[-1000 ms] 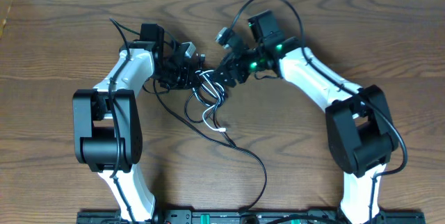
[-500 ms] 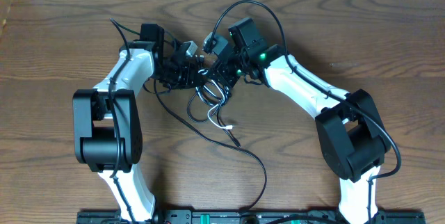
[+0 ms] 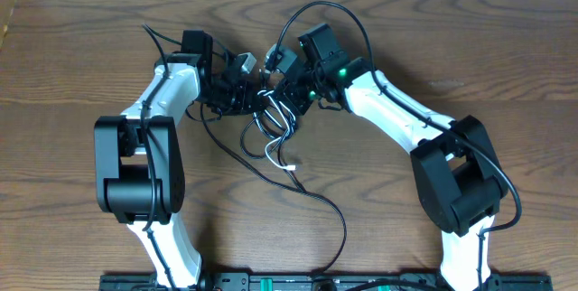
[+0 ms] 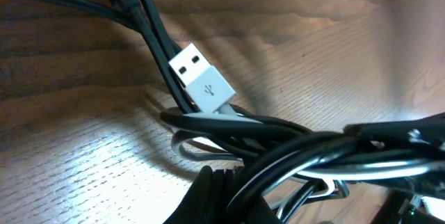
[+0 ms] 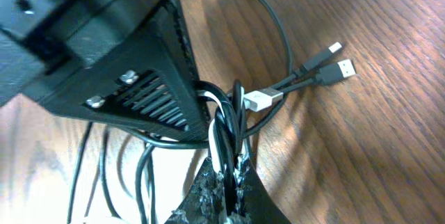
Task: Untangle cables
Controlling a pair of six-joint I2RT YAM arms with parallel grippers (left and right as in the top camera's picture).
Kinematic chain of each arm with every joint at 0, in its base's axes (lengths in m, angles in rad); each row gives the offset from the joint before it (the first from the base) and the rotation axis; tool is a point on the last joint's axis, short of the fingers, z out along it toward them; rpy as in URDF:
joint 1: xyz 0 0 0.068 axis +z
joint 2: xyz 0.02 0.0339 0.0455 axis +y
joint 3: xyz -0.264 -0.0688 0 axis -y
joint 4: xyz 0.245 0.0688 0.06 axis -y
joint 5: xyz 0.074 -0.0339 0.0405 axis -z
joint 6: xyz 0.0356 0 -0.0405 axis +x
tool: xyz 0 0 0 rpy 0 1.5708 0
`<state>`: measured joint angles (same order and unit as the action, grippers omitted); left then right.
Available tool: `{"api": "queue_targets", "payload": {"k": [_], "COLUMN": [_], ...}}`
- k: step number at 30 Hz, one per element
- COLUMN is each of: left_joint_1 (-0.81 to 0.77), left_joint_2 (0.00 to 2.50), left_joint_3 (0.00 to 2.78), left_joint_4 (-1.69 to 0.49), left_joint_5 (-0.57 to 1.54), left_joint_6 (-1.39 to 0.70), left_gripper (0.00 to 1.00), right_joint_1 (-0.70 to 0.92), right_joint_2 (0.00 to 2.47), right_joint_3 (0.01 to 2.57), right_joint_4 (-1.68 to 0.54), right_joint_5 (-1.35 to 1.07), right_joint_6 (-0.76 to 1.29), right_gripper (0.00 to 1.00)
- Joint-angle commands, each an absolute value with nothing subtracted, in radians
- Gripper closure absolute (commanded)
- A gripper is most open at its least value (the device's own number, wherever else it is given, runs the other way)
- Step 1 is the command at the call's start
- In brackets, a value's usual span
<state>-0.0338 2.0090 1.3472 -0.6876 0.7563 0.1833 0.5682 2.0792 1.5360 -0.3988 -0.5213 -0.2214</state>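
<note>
Right claw: closed, pinching a white strand and black strands of the cables at its fingertips.

Left claw: closed. Its wrist view shows black strands running in against its fingers. I judge it to be gripping the same bundle, though the contact itself is hidden.

From above, the two claws face each other almost touching. The left sits at 9 o'clock of the knot and the right at 2 o'clock, so neither is meaningfully nearer. A white plug lies just beside the left grip.

Farther out on the tabletop, loops spread toward 6 o'clock. Beyond them comes the white cable's end, and the long black cable trails off to 5 o'clock.

Judgement: the tangle's long axis runs 12 to 6, across the line between the claws. Drawing them apart toward 9 and 3 should open the knot.
</note>
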Motion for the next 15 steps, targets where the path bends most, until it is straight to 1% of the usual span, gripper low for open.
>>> {"api": "queue_targets", "payload": {"k": [1, 6, 11, 15], "left_joint_1": [-0.030, -0.030, -0.030, -0.030], "left_joint_2": [2.020, 2.020, 2.020, 2.020], "left_joint_3": [1.365, 1.365, 1.365, 1.365], "left_joint_4": [-0.686, -0.682, -0.683, -0.683], "left_joint_5": [0.766, 0.761, 0.714, 0.714], "left_joint_6": [0.182, 0.182, 0.182, 0.182], "left_gripper": [0.93, 0.92, 0.92, 0.93], "right_joint_1": [0.559, 0.514, 0.448, 0.393], "right_joint_2": [2.034, 2.016, 2.012, 2.012], "right_joint_3": [1.534, 1.534, 1.534, 1.534], "right_joint_4": [-0.400, -0.400, -0.400, -0.400], "right_joint_5": [-0.679, -0.888, -1.119, -1.246], "right_joint_6": [-0.226, -0.226, -0.226, -0.225], "right_gripper": [0.99, 0.99, 0.99, 0.99]}}
